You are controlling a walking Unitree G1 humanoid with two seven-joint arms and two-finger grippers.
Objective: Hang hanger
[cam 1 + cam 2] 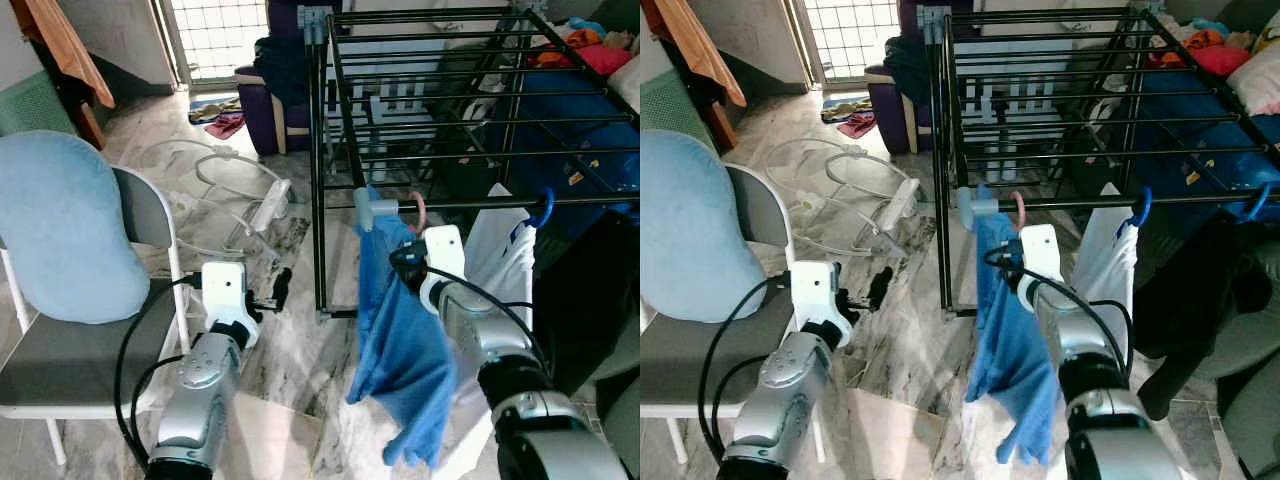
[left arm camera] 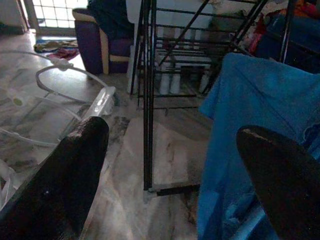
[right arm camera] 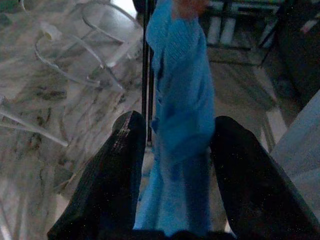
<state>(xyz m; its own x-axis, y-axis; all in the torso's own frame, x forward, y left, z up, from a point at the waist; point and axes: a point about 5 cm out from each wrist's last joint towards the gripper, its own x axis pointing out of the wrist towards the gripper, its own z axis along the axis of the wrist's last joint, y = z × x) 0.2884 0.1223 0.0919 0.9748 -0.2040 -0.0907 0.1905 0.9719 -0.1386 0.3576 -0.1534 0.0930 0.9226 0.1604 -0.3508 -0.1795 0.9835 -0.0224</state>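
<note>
- Progress: the pink hanger hook [image 1: 417,209] is seen looped over the front rail of the black drying rack [image 1: 330,180]; the hanging step is therefore judged largely done; letting go and drawing the arm back are judged to be left.
- Task's thing: the blue garment [image 1: 400,350] is carried on the hanger at the rack's front left corner, just beside a white garment [image 1: 500,260] hung on a blue hook [image 1: 543,208]; the hanger's body is hidden under the cloth.
- Appearance: the blue garment is draped unevenly; its cloth is bunched near the hook and falls in loose folds towards the marble floor [image 1: 290,340]; the knit looks soft and limp.
- Right gripper [image 3: 172,150]: it is held close below the hook; in the right wrist view the two black fingers [image 3: 117,165] are set on either side of the blue cloth; whether the cloth is pinched or merely lies between spread fingers cannot be told.
- Left gripper [image 2: 170,165]: its fingers are spread wide with nothing between them; it is held low above the floor, beside a folding chair [image 1: 140,215] that bears a blue cushion [image 1: 60,225].
</note>
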